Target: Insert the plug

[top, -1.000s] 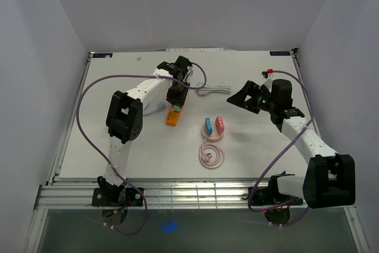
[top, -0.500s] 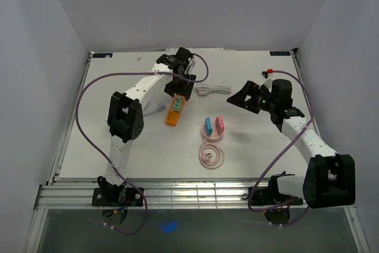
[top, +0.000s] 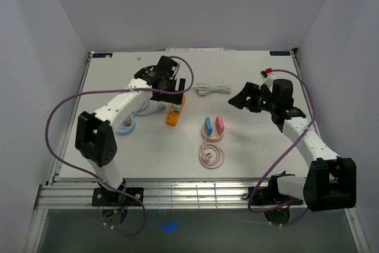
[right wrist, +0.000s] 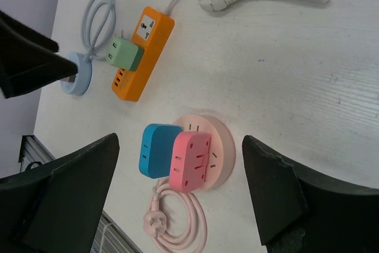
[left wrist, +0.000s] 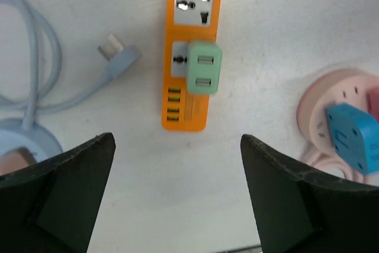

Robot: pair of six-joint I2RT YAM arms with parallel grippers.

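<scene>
The green plug (left wrist: 204,67) sits in the middle socket of the orange power strip (left wrist: 190,51), and nothing is touching it. In the top view the same plug (top: 175,108) on the strip (top: 172,116) lies just to the right of my left gripper (top: 164,92). That left gripper (left wrist: 177,205) hangs above the table with its jaws wide apart and nothing between them. My right gripper (top: 237,99) hovers open to the right, and its wrist view looks down on the strip (right wrist: 142,54) and the plug (right wrist: 124,53).
A pink round socket (right wrist: 219,146) carries a blue adapter (right wrist: 157,150) and a pink adapter (right wrist: 189,161), with its pink cord (top: 211,155) coiled nearer the front edge. A white bundled cable (top: 213,89) lies behind. A light blue cord and loose plug (left wrist: 118,57) lie left of the strip.
My left gripper has opened and let go of the green plug, which stays in the orange strip. The left arm has drawn back to the left. The right arm has hardly moved.
</scene>
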